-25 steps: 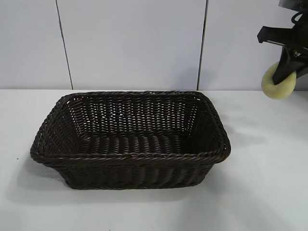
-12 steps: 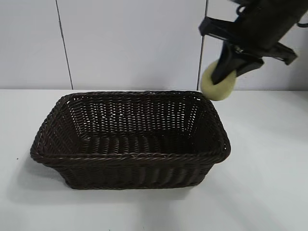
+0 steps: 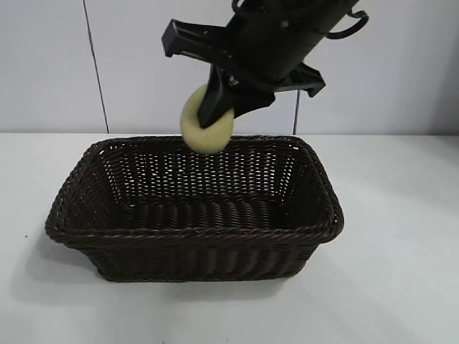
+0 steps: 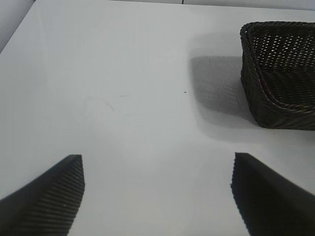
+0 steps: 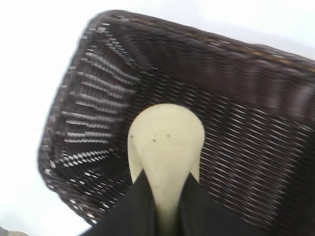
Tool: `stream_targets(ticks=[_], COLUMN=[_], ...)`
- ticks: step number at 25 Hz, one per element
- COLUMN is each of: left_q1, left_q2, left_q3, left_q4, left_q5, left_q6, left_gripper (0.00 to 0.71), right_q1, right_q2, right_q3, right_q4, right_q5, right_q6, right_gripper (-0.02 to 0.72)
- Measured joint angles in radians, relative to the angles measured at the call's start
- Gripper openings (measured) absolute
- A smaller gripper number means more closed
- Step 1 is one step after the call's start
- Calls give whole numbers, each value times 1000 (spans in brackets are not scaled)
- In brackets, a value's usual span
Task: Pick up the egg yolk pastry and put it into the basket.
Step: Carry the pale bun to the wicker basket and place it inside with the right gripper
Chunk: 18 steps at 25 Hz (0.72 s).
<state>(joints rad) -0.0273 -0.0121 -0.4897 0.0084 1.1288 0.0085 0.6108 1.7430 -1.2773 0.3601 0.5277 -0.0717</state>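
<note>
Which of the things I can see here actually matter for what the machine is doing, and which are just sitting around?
Part of the job:
- small round pale-yellow egg yolk pastry, clamped in the right gripper above the basket
- large dark-brown woven wicker basket, nothing in it yet

Just there:
- white table
- pale panelled wall
- left gripper, open and idle beside the basket

white table (image 3: 401,287); wicker basket (image 3: 193,236)

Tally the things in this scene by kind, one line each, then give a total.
Basket: 1, dark brown wicker
Egg yolk pastry: 1, pale yellow, held above the basket by the right gripper
Grippers: 2, right gripper and left gripper, the latter open over the bare table
Total: 4
</note>
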Motion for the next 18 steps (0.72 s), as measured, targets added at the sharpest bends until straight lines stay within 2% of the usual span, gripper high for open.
stream_targets(ticks=[11, 14, 16, 18], left_q1=[0, 0, 0, 0], left_q2=[0, 0, 0, 0], left_q3=[0, 0, 0, 0], left_q4=[0, 0, 0, 0], left_q5=[0, 0, 0, 0], left_q6=[0, 0, 0, 0], left_gripper=[596, 596, 596, 596], right_q1=[13, 13, 13, 13], right_q2=[215, 229, 223, 216], right_q3=[0, 0, -2, -4], right_q4=[3, 3, 3, -2], right_q5=[-85, -85, -81, -55], right_q6=[0, 2, 11, 18], right_gripper=[36, 45, 98, 211])
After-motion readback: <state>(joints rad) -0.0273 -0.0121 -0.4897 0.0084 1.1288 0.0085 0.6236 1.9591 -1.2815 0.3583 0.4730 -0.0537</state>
